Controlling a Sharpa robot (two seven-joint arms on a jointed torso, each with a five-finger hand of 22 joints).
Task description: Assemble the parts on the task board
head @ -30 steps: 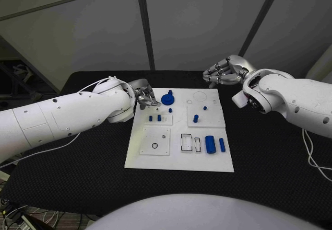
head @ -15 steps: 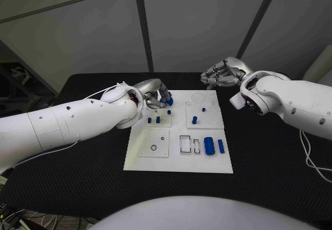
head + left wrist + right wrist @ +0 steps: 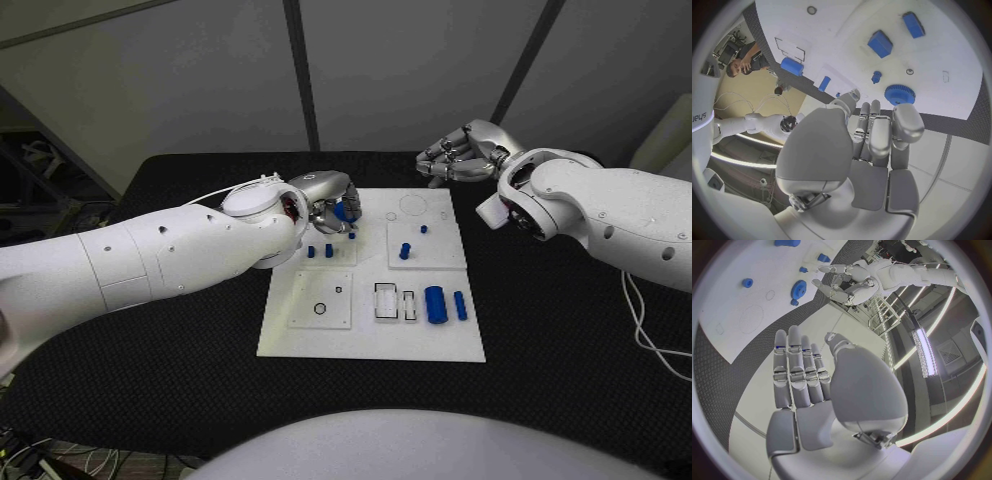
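The white task board point(image 3: 372, 335) lies in the middle of the black table. My left hand point(image 3: 329, 200) hovers over its far left corner with its fingers curled, holding nothing. Its fingertips point(image 3: 904, 112) end right at the blue gear point(image 3: 899, 94); whether they touch it I cannot tell. In the head view the gear point(image 3: 345, 211) peeks out from under that hand. My right hand point(image 3: 459, 152) hangs beyond the board's far right corner, fingers point(image 3: 795, 365) side by side and nothing in them. The gear point(image 3: 799, 288) lies well to the left of it.
Small blue pegs point(image 3: 323, 247) stand on the left sub-plate and two more point(image 3: 407, 249) on the right one. A blue cylinder point(image 3: 434, 302) and a blue bar point(image 3: 460, 305) lie beside two rectangular slots point(image 3: 387, 300). A dark ring point(image 3: 323, 306) lies on the near left plate.
My left hand has moved right and farther out over the board's far left corner, now covering most of the gear. The right hand has hardly shifted.
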